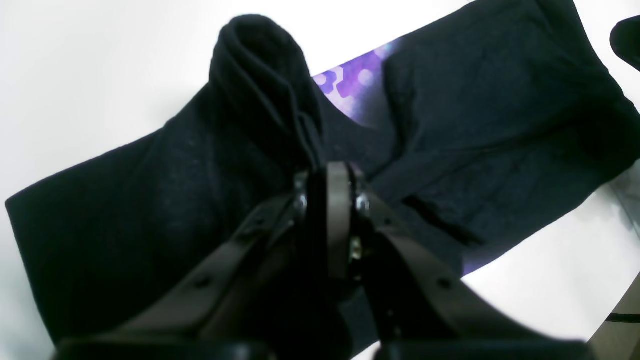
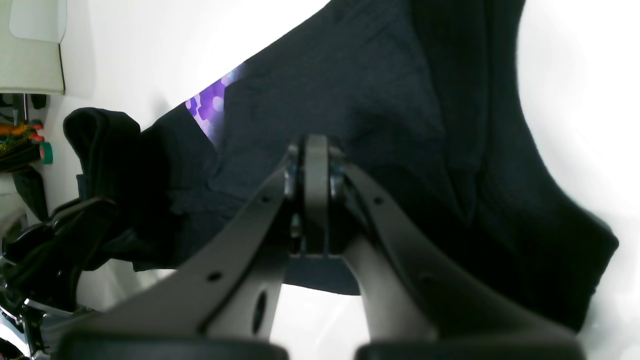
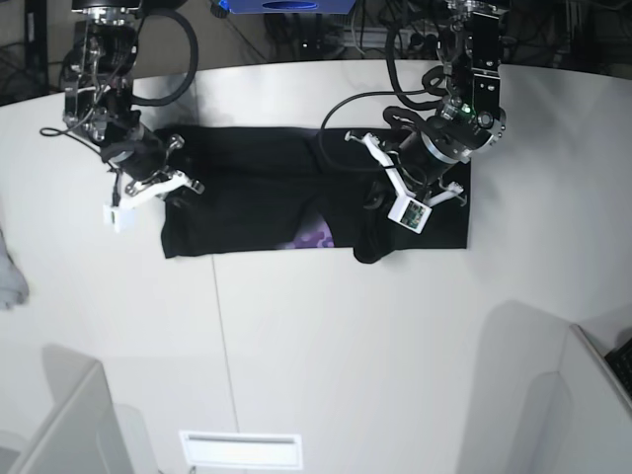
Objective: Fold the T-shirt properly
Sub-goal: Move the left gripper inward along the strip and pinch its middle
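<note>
Cloth fills both wrist views: the T-shirt [image 3: 296,202] lies spread as a wide black band on the white tabletop [image 3: 326,355], partly folded, with a patch of purple print [image 1: 350,82] showing between two black flaps.

In the left wrist view, the left pincer [image 1: 332,187] has its jaws drawn together, and a raised ridge of black fabric runs straight up from its tips into a rolled hump; it appears clamped on that fold of the T-shirt. The purple patch sits just beyond and to one side of the tips, and a second sliver of purple peeks out at the shirt's near edge.

In the right wrist view, the right pincer [image 2: 315,165] also shows its jaws closed tight together, raised above the black cloth, with the shirt lying flat below the tips, so it holds nothing. The other arm's gripped hump shows far off to one side.

From the base view, the right pincer [image 3: 158,183] sits at one end of the shirt and the left pincer [image 3: 410,202] near the other end, well apart.
</note>
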Controlling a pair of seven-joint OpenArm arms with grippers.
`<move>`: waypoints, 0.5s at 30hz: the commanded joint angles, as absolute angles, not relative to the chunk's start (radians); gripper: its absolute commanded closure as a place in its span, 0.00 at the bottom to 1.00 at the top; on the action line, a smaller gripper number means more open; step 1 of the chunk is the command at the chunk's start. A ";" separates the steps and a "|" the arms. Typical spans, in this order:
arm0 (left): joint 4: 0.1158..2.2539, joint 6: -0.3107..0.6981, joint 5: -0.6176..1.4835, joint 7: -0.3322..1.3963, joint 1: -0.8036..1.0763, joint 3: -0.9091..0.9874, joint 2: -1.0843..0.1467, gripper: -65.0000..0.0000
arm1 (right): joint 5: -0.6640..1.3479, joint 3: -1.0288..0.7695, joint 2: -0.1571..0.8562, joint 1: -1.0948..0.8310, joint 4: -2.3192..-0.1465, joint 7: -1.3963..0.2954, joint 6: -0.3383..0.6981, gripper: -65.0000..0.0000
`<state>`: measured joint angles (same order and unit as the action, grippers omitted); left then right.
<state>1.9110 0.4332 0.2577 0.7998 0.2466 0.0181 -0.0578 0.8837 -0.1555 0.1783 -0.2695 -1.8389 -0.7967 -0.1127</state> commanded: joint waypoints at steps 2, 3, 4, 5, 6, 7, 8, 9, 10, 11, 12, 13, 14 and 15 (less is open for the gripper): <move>1.926 0.435 0.274 0.776 0.237 0.018 -0.058 1.00 | 0.900 -0.160 0.186 -0.262 -1.857 -0.783 -0.105 1.00; 1.926 0.435 0.275 0.776 0.237 0.018 -0.058 1.00 | 0.900 -0.160 0.186 -0.262 -1.857 -0.783 -0.105 1.00; 1.926 0.435 0.275 0.776 0.237 0.018 -0.058 1.00 | 0.900 -0.160 0.186 -0.262 -1.859 -0.783 -0.105 1.00; 1.926 0.435 0.275 0.776 0.237 0.018 -0.058 1.00 | 0.900 -0.160 0.186 -0.262 -1.859 -0.783 -0.105 1.00; 1.926 0.435 0.275 0.776 0.237 0.018 -0.058 1.00 | 0.900 -0.160 0.186 -0.262 -1.859 -0.783 -0.105 1.00; 1.926 0.435 0.275 0.776 0.237 0.018 -0.059 1.00 | 0.900 -0.160 0.186 -0.262 -1.859 -0.783 -0.105 1.00; 1.926 0.435 0.275 0.776 0.237 0.019 -0.059 1.00 | 0.900 -0.160 0.186 -0.262 -1.859 -0.783 -0.105 1.00; 1.926 0.435 0.275 0.776 0.237 0.021 -0.059 1.00 | 0.900 -0.160 0.186 -0.262 -1.859 -0.783 -0.105 1.00; 1.926 0.435 0.275 0.776 0.237 0.019 -0.059 1.00 | 0.900 -0.160 0.186 -0.262 -1.859 -0.783 -0.105 1.00; 1.926 0.435 0.275 0.776 0.237 0.018 -0.059 1.00 | 0.900 -0.160 0.186 -0.262 -1.859 -0.783 -0.105 1.00; 1.926 0.435 0.272 0.776 0.237 0.018 -0.059 1.00 | 0.900 -0.160 0.186 -0.262 -1.859 -0.783 -0.105 1.00; 1.926 0.435 0.274 0.776 0.237 0.018 -0.059 1.00 | 0.900 -0.160 0.186 -0.262 -1.859 -0.783 -0.105 1.00; 1.926 0.435 0.275 0.776 0.237 0.018 -0.059 1.00 | 0.900 -0.160 0.186 -0.262 -1.859 -0.783 -0.105 1.00; 1.926 0.435 0.275 0.776 0.237 0.018 -0.059 1.00 | 0.900 -0.160 0.186 -0.262 -1.859 -0.783 -0.105 1.00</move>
